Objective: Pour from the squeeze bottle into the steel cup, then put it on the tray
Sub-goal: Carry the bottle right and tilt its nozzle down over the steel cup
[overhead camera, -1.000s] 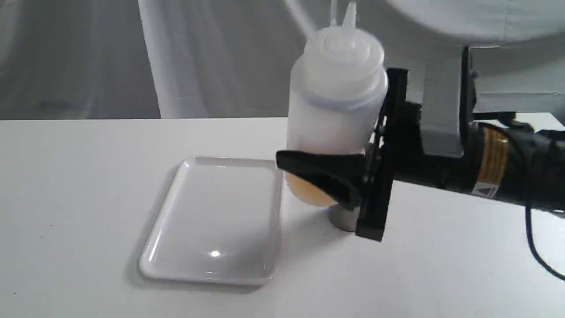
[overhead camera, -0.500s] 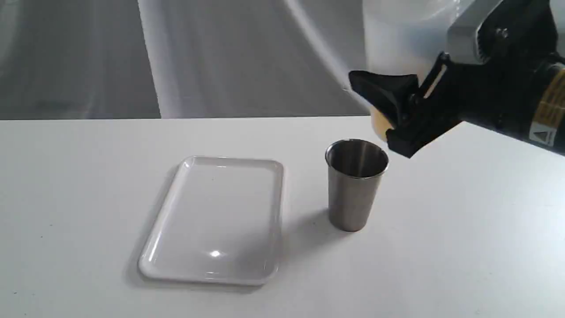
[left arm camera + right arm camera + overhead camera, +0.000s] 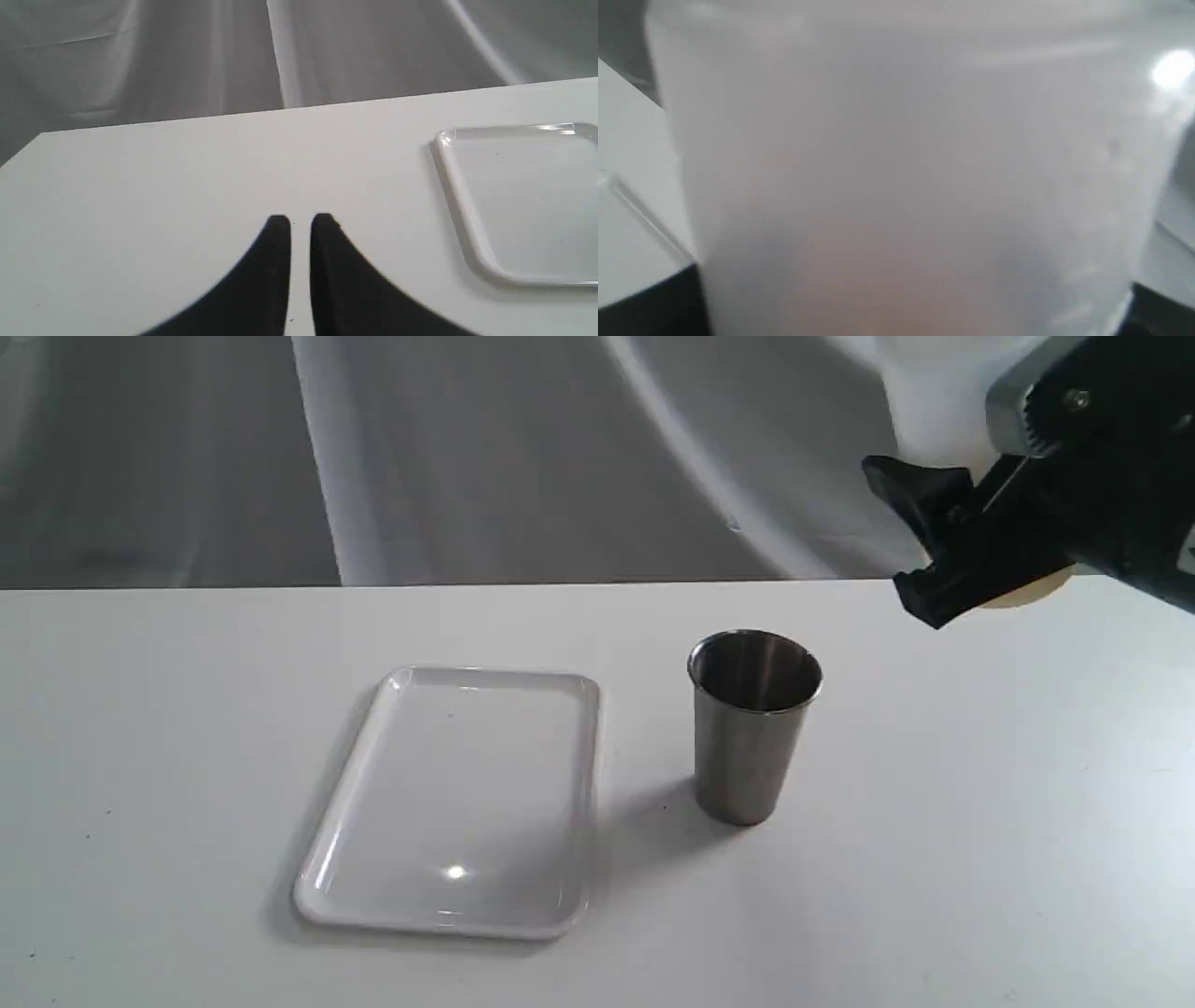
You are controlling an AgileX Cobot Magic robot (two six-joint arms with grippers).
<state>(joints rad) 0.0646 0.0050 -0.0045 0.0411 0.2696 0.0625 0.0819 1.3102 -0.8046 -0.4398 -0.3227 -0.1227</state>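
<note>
The steel cup (image 3: 754,723) stands upright on the table, just right of the white tray (image 3: 336,821), which lies flat with nothing on it. High at the right edge of the exterior view, my right gripper (image 3: 920,476) is shut on the squeeze bottle (image 3: 934,411). The bottle hangs above and to the right of the cup; its nozzle is out of frame, and a little amber shows at its base. It fills the right wrist view (image 3: 906,168), with a black finger (image 3: 654,303) on each side of it. My left gripper (image 3: 300,221) is shut over bare table, left of the tray (image 3: 448,186).
The white table (image 3: 980,859) ends at a back edge in front of grey draped cloth (image 3: 187,457). The left wrist view shows the table's far left corner (image 3: 42,135). Nothing else stands on the table.
My right gripper has carried the bottle up and to the right, away from in front of the cup. The cup is now fully uncovered. Tray, cup and left gripper have not moved.
</note>
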